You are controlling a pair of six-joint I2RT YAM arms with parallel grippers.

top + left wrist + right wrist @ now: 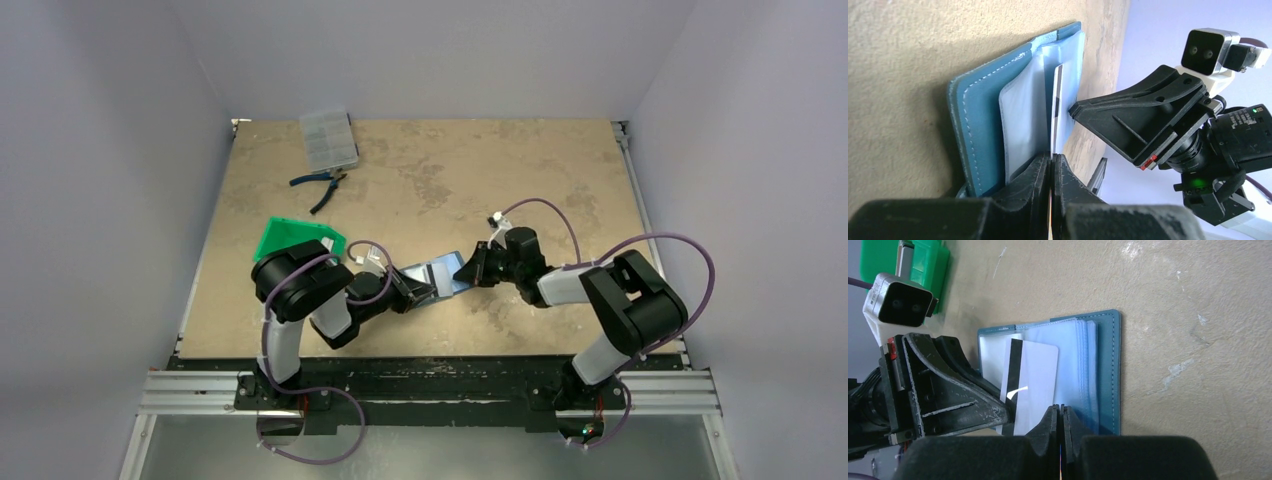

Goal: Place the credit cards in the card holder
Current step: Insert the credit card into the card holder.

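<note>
The teal-blue card holder point(441, 274) lies open on the table between my two grippers. Its clear inner pockets point(1083, 365) fan out. My left gripper point(1052, 167) is shut on a white credit card point(1034, 385) with a black stripe. The card lies over the holder's left half in the right wrist view and shows edge-on in the left wrist view point(1056, 100). My right gripper point(1061, 415) is shut on the near edge of a clear pocket sheet. In the left wrist view, the right gripper's tip point(1074, 110) sits against the pockets, close beside the card.
A green plastic tray point(298, 240) stands behind the left arm, with a pale flat thing in it point(905, 252). A clear compartment box point(328, 140) and blue-handled pliers point(322, 186) lie at the back left. The metal rail point(430, 385) runs along the near edge.
</note>
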